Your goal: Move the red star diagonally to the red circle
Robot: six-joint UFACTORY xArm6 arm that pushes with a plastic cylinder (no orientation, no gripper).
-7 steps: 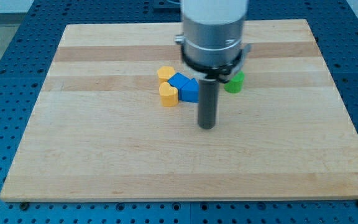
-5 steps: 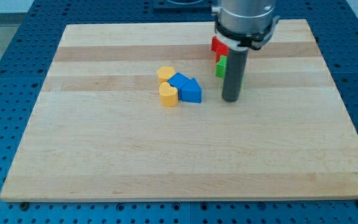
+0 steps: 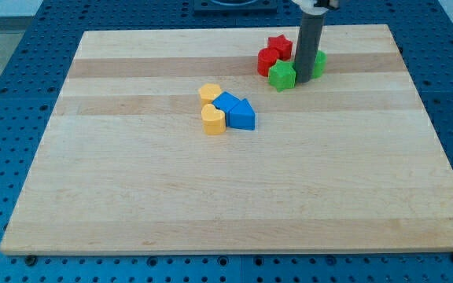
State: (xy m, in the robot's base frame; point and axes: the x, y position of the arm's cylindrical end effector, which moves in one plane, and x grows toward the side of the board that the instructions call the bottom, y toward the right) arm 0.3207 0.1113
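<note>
One shift – my tip (image 3: 305, 79) moved up beside green star (image 3: 283, 76) | no claw fitted

Tabletop (image 3: 234, 196): pale wood board with lengthwise grain bands, sitting on a blue perforated base (image 3: 6, 94). Two clusters on it. Centre, slightly toward the view's left: yellow hexagon (image 3: 208, 93) and a yellow heart (image 3: 213, 119) below it, blue block (image 3: 226, 102) and blue triangle (image 3: 242, 115) packed against them on the view's right, all touching. Near the view's top, right of centre: red star (image 3: 280, 45), red circle (image 3: 268, 61) just below-left of it, green star (image 3: 283, 75) touching the circle, another green block (image 3: 319, 61) partly hidden behind the rod. My tip (image 3: 305, 79) rests on the board between the two green blocks.
</note>
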